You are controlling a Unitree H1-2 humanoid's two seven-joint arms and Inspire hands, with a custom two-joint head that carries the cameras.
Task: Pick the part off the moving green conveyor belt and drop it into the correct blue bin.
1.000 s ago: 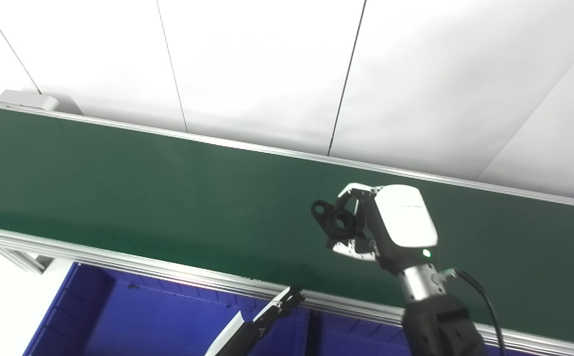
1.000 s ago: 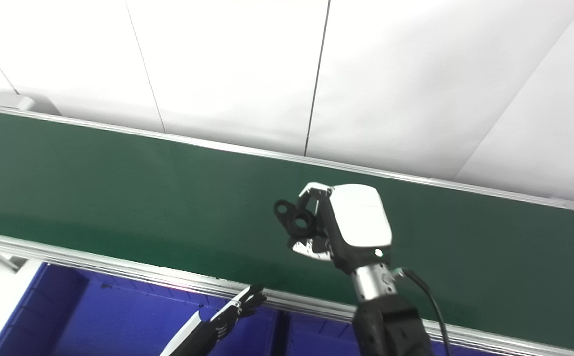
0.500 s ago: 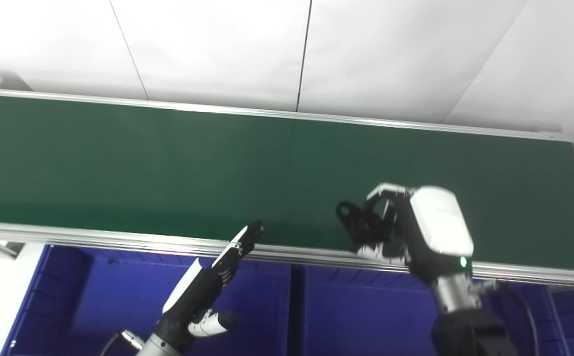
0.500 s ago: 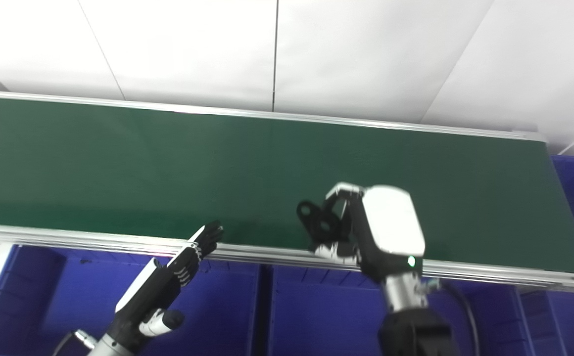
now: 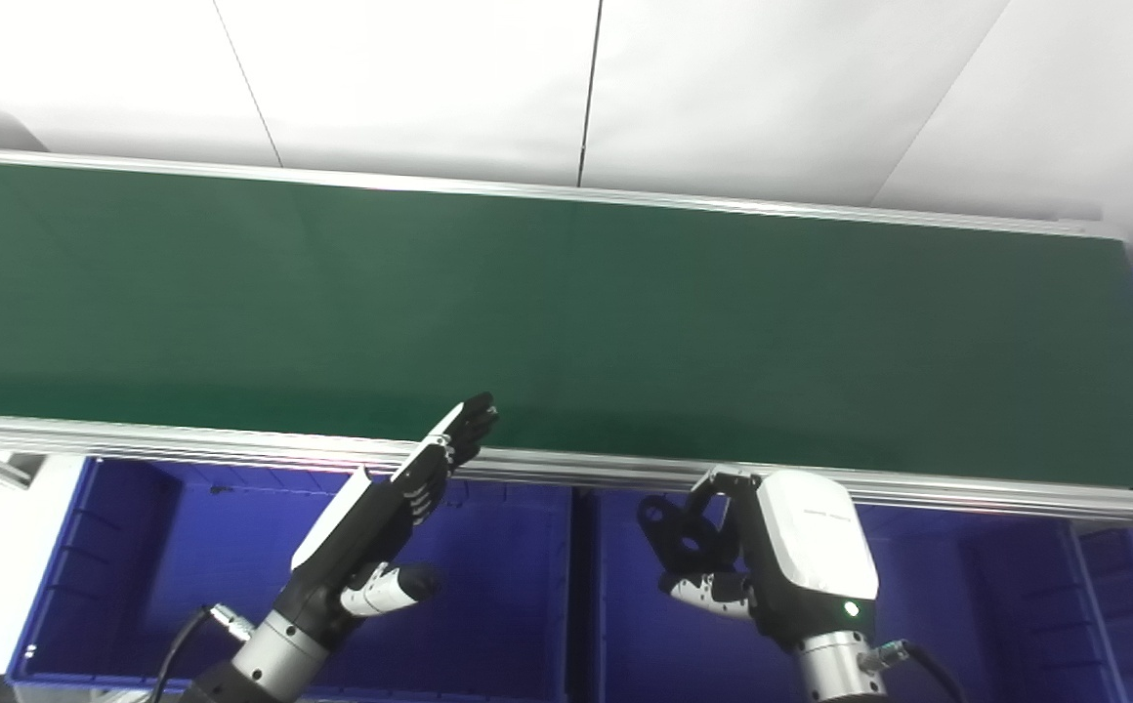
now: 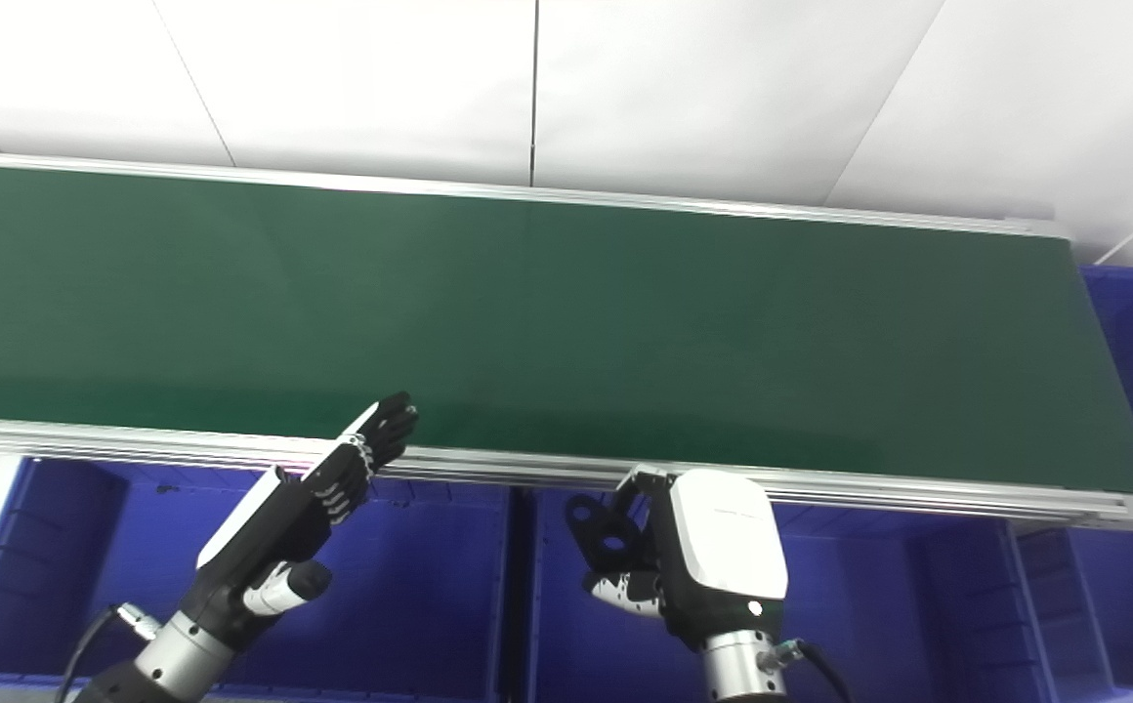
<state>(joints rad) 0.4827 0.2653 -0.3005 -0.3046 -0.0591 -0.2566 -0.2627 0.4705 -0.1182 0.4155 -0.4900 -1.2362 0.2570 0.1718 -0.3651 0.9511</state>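
My right hand [image 5: 772, 561] pinches the black part [image 5: 676, 532] by its ringed body above the middle bin [image 5: 625, 635]; likely rigid, light. Left hand [image 5: 386, 517] spread, empty.

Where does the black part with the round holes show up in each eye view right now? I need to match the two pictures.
Left eye view: the black plastic part with round holes sits low, right of centre, held in the right hand over a blue bin.
Right eye view: the same part sits low, near centre, again in the right hand.
Shared landmark: the silver near rail of the green conveyor belt, just above the part in both.
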